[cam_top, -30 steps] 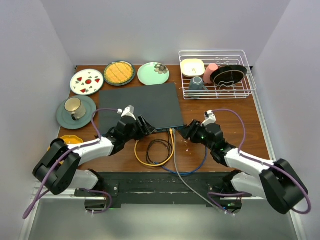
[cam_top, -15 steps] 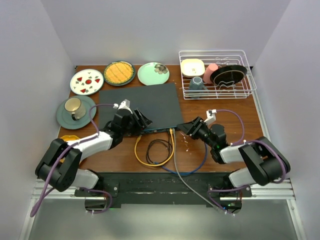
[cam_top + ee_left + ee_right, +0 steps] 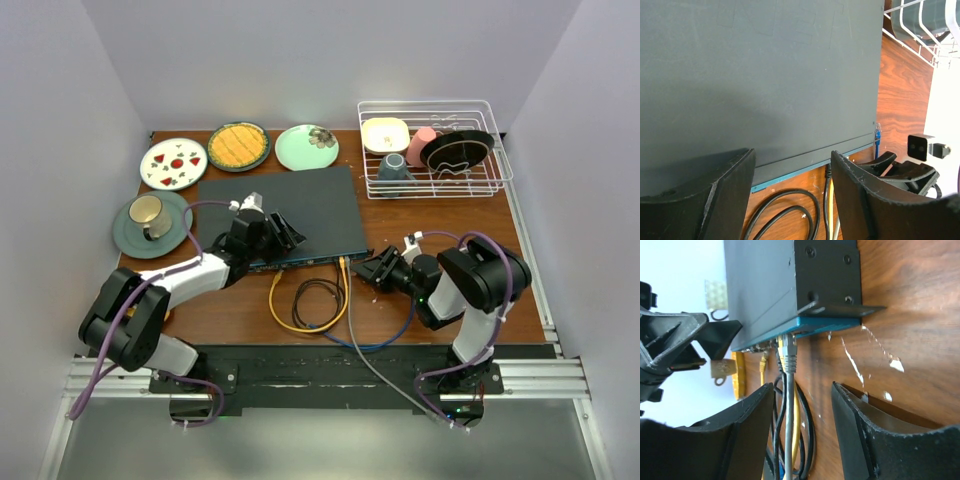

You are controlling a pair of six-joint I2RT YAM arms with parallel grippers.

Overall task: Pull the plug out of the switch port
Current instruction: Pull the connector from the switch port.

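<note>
- Roughly mid-tabletop: 1 switch, blue front toward near edge.
- 2 grippers: left gripper over switch's near edge, jaws apart, empty; right gripper by its near-right corner, jaws apart w/ grey cable between, not pinched.
- Plugs bunched at front; count unclear.

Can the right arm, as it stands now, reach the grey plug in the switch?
Probably yes. The right gripper is open and faces the grey plug in the switch, with nothing between them; the yellow cable close beside it could get caught too.
</note>
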